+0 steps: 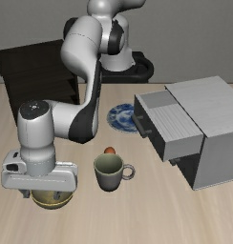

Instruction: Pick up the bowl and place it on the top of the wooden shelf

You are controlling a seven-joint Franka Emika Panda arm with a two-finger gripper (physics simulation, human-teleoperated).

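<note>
Claw down on the bowl, grip not clear

The claw (40,193) sits right over the bowl (54,200), low on the table (99,221) at the exterior view's left; can't tell if it's clenched or loose. A mug (111,172) stands near the bowl, a blue plate (121,117) lies behind it, and a grey cabinet (209,119) has its drawer (171,122) pulled out. The dark shelf (28,65) is well apart, at the back.

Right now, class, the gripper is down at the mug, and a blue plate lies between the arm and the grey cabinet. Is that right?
Not quite: the gripper is down at the bowl, not the mug, which stands free to the exterior view's right. The exterior view shows it.
</note>
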